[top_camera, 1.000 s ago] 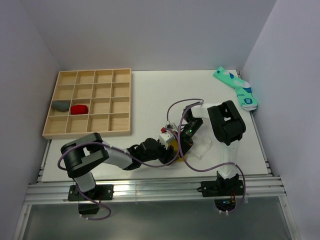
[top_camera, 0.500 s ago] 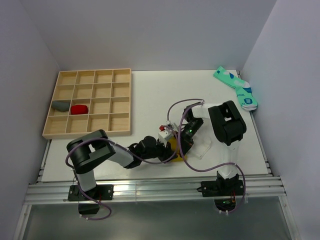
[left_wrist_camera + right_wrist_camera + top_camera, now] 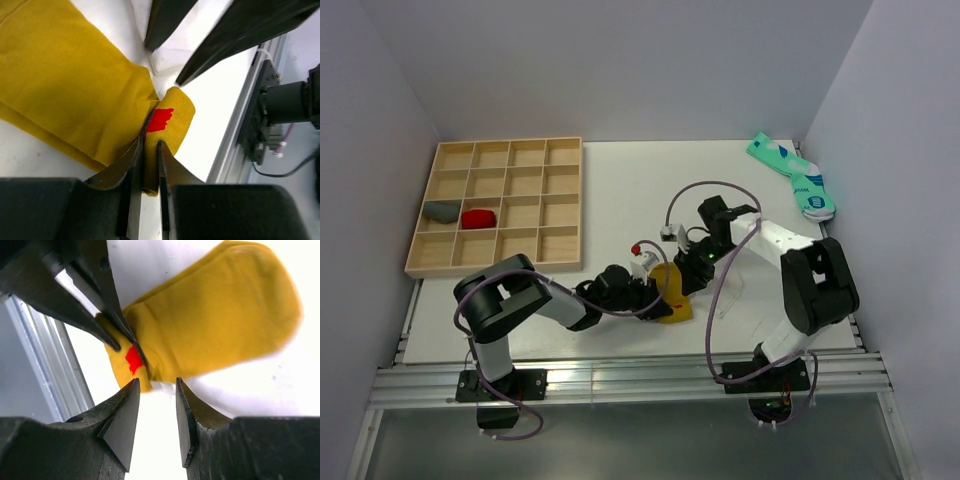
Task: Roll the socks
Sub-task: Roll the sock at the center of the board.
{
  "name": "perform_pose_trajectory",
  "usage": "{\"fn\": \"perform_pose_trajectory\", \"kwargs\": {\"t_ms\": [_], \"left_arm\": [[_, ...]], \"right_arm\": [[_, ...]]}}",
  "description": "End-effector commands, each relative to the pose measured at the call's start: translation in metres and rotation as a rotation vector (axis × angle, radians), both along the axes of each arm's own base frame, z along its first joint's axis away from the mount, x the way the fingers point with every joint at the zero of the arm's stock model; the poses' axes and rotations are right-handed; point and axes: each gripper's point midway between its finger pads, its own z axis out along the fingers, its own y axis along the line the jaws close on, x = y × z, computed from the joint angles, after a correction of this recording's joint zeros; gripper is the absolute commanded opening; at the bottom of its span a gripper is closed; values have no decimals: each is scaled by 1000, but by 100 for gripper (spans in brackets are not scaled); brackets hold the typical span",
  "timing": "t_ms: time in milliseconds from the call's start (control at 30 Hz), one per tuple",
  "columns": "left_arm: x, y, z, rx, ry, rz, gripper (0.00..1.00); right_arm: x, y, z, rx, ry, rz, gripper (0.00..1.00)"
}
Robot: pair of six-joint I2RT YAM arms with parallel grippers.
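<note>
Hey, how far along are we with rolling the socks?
Done: at most a first fold at one end of the mustard-yellow sock; no roll shows yet. In hand: the left end effector is shut on that fold by the red mark, and the right end effector hovers open beside it. Left: roll it up with the white sock lying next to it.
</note>
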Motion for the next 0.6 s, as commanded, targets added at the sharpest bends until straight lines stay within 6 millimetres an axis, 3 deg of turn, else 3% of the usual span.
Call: {"fn": "perform_pose_trajectory", "kwargs": {"t_ms": [0,333,433,567], "left_arm": [[-22,27,-39,104,204,-10,0],[-26,32,-37,100,545,-35,0],[-29,33,-41,131,627,-34,0],[-32,35,-40,141,722,-32,0]], "right_arm": [[11,-3,10,16,-80,-42,42],[3,-20,14,27,-337,-12,43],[4,-21,24,44,-464,18,44],[-12,-16,27,72,-537,91,47]]}}
